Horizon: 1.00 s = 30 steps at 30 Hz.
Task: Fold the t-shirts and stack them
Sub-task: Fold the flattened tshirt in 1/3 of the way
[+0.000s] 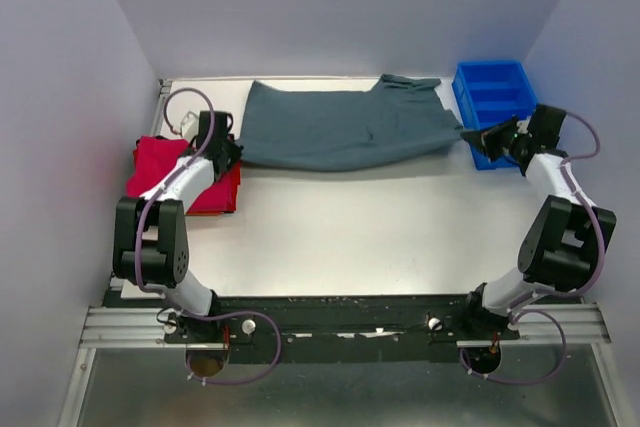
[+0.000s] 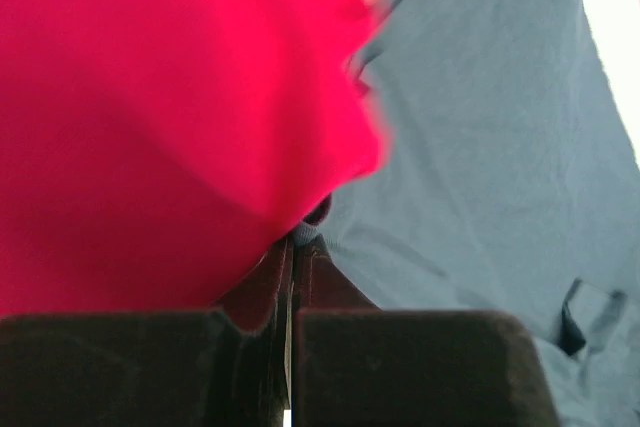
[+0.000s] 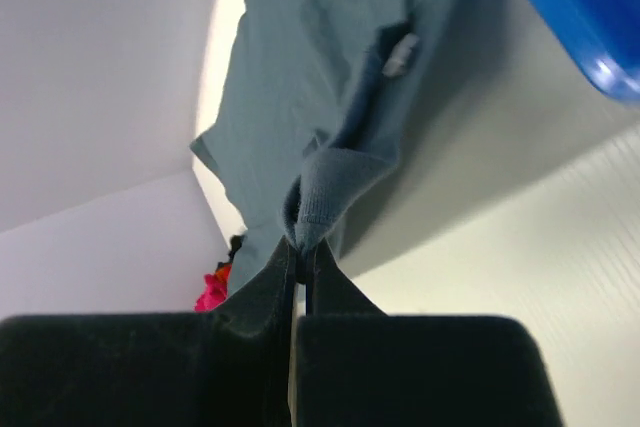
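Note:
The dark grey-teal t-shirt (image 1: 340, 127) is stretched across the back of the table between my two grippers. My left gripper (image 1: 232, 155) is shut on its left edge, right beside the folded red t-shirts (image 1: 160, 162). In the left wrist view the gripper (image 2: 298, 242) pinches a bit of grey cloth, with red cloth (image 2: 150, 127) filling the left and the grey shirt (image 2: 480, 147) on the right. My right gripper (image 1: 472, 137) is shut on the shirt's right end. In the right wrist view a bunched hem of the grey shirt (image 3: 300, 77) sits between its tips (image 3: 302, 247).
A blue plastic bin (image 1: 490, 97) stands at the back right, just behind my right gripper, and its corner (image 3: 580, 7) shows in the right wrist view. White walls close the table on three sides. My left forearm lies over the red stack.

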Tool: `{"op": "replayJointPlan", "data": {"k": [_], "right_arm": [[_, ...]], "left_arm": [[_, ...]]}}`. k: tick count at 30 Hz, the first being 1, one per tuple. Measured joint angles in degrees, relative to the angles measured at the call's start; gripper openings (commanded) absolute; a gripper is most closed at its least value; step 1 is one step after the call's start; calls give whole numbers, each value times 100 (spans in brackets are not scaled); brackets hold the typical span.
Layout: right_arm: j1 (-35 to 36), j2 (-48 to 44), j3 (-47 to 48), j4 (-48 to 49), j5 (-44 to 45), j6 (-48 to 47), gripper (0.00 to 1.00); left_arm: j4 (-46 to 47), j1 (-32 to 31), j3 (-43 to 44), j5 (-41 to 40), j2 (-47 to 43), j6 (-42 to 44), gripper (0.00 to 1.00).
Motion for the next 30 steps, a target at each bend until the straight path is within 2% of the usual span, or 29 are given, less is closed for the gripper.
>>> {"op": "replayJointPlan", "data": {"k": [2, 5, 12, 20, 26, 30], "right_arm": [[-4, -138, -599, 22, 4, -76, 1], [-31, -487, -1349, 92, 96, -177, 1], [-116, -1757, -2780, 15, 811, -435, 1], [-118, -2463, -2975, -1049, 1915, -881, 1], [-160, -2594, -3230, -1587, 2337, -1128, 1], [-236, -3038, -3626, -1928, 2542, -1137, 1]], "left_arm": [[208, -63, -761, 61, -240, -26, 0], [463, -208, -1425, 79, -612, -17, 0], [743, -435, -2288, 61, -1377, 28, 0], [136, -546, -2964, -87, -2479, 33, 0], [-529, -573, -3206, -188, -3222, 24, 0], [-826, -584, -3580, -214, -3906, -92, 0]]}}
